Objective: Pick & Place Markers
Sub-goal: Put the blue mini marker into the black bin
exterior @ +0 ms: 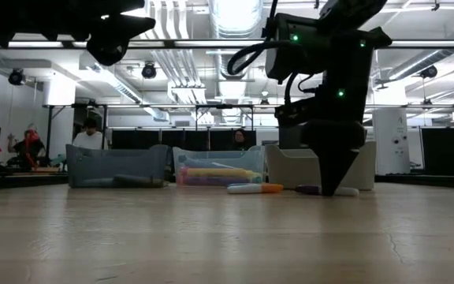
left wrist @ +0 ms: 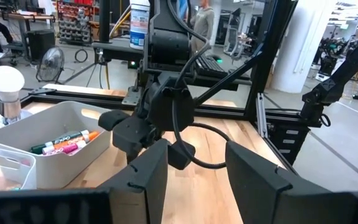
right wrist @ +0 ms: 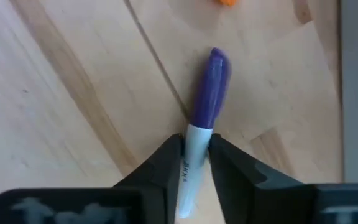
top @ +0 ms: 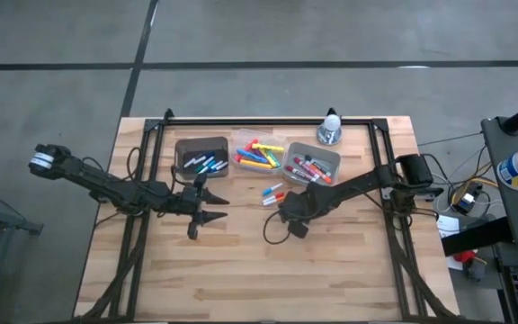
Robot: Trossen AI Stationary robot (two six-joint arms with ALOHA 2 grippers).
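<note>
My right gripper [right wrist: 195, 152] points down at the tabletop near the table's middle, also in the high view [top: 283, 216], and is shut on a white marker with a purple cap [right wrist: 210, 87]. In the low view this marker [exterior: 312, 189] lies flat under the fingers. Three more loose markers [top: 272, 193] lie on the wood just beyond. My left gripper [top: 216, 207] hovers open left of centre, holding nothing. My right gripper pinches the marker's white barrel [right wrist: 191, 163] between its two fingers, just behind the purple cap. The fingers come from above, pointing down, and lie across the marker. The marker lies flat on the table, with its capped end sticking out past the fingers.
Three bins stand in a row toward the far edge: a dark one [top: 202, 155], a clear one with yellow and pink markers [top: 257, 155] and a grey one with red-capped markers [top: 311, 165]. A light bulb [top: 331, 126] stands behind them. The near half of the table is bare wood.
</note>
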